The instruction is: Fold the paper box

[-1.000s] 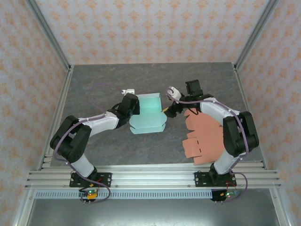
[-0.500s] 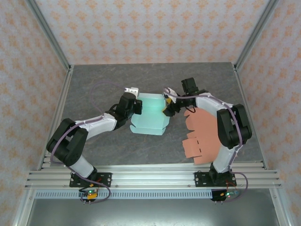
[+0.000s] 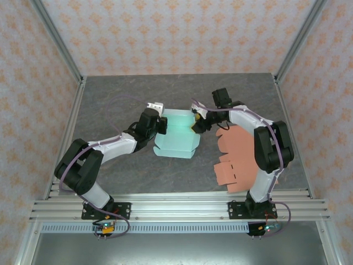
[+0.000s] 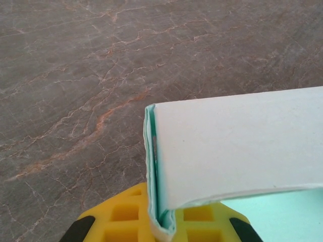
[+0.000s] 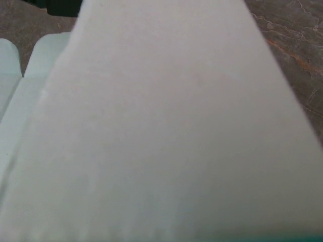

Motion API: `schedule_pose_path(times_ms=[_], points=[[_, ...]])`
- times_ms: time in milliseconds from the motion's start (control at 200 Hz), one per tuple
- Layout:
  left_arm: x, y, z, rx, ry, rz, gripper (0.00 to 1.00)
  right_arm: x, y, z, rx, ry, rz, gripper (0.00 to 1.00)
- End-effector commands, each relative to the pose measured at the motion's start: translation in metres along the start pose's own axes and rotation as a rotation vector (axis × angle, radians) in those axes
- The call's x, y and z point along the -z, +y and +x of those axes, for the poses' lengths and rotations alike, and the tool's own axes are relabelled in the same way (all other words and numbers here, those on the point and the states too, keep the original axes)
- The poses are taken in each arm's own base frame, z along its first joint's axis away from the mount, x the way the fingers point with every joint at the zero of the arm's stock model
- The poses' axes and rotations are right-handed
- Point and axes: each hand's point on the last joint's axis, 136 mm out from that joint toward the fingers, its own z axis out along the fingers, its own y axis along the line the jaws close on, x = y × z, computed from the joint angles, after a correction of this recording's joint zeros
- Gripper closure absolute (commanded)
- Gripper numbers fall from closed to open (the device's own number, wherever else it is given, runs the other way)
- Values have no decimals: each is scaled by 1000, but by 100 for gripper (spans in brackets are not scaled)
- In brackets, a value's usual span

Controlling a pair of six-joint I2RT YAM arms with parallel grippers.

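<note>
Grey marbled table (image 3: pixel 110 99) carried the teal paper box (image 3: pixel 176 138) at its centre, with a flat salmon sheet (image 3: pixel 242 160) lying just beside it on the right arm's side.

Change over the last second: the right gripper (image 3: pixel 196 122), already at the box's right edge, shifted only slightly. The left gripper (image 3: pixel 160 126) edged slightly farther back along the left wall, and the box moved little. Judged: both side walls were now attended, so raising or creasing the right wall looked like the step in hand.

The top view gave placement only. The left wrist view showed the doubled left wall (image 4: pixel 237 146) pinched down into the yellow pad (image 4: pixel 126 217), so the left gripper was clamped on the box. The right wrist view showed a pale panel (image 5: pixel 161 126) close up, blurred; whether the right jaws gripped it could not be told.
</note>
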Motion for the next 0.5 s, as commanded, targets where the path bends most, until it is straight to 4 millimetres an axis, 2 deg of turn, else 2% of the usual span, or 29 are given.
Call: schedule_pose_path(times_ms=[0, 40, 155, 335, 385, 496], points=[[4, -5, -14, -10, -45, 24, 100, 9, 21, -19, 28, -78, -50, 38], [5, -4, -13, -15, -40, 17, 100, 14, 25, -23, 33, -98, -64, 34], [6, -6, -13, -26, -42, 25, 100, 22, 32, -30, 38, -100, -96, 34], [3, -7, -11, -31, -30, 29, 100, 24, 31, -34, 29, -96, -108, 34], [1, -9, -10, -27, -32, 40, 100, 23, 27, -35, 22, -97, -94, 37], [-1, -9, -7, -33, -26, 41, 100, 21, 17, -36, -6, -92, -51, 51]])
